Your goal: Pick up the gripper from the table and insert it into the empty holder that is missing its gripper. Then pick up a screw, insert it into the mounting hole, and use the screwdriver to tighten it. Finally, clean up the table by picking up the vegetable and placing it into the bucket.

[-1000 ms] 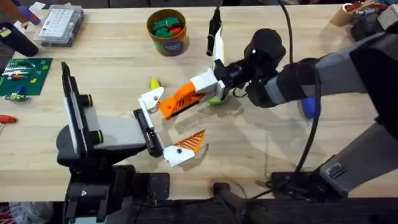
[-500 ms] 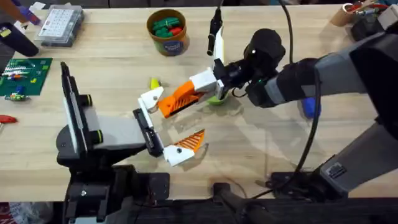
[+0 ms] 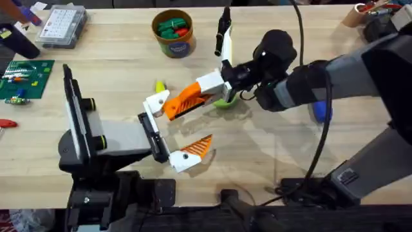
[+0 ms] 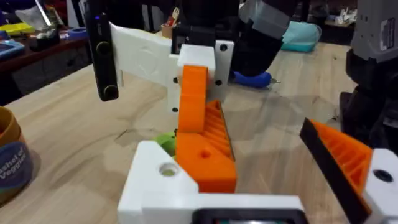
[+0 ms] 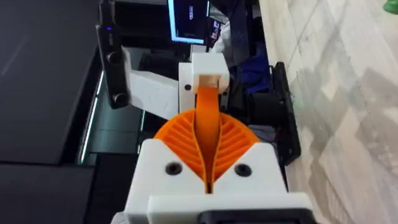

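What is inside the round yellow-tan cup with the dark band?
The round yellow-tan cup holds green and red toy pieces. Anything beneath them, and the cup's bottom, is covered.

The right arm (image 3: 335, 74) has grey link shells between rounded black joint housings, the largest a black dome near its wrist. A black cable arcs over it from 12 o'clock and drops toward 6 o'clock. Its gripper (image 3: 193, 100) has white blocky fingers with orange ribbed pads (image 5: 202, 143); two dark screw holes sit in the white block. The left arm's base (image 3: 122, 193) at 7 o'clock is black. Its gripper (image 4: 205, 180) is white with one orange ribbed pad and two round screw holes.
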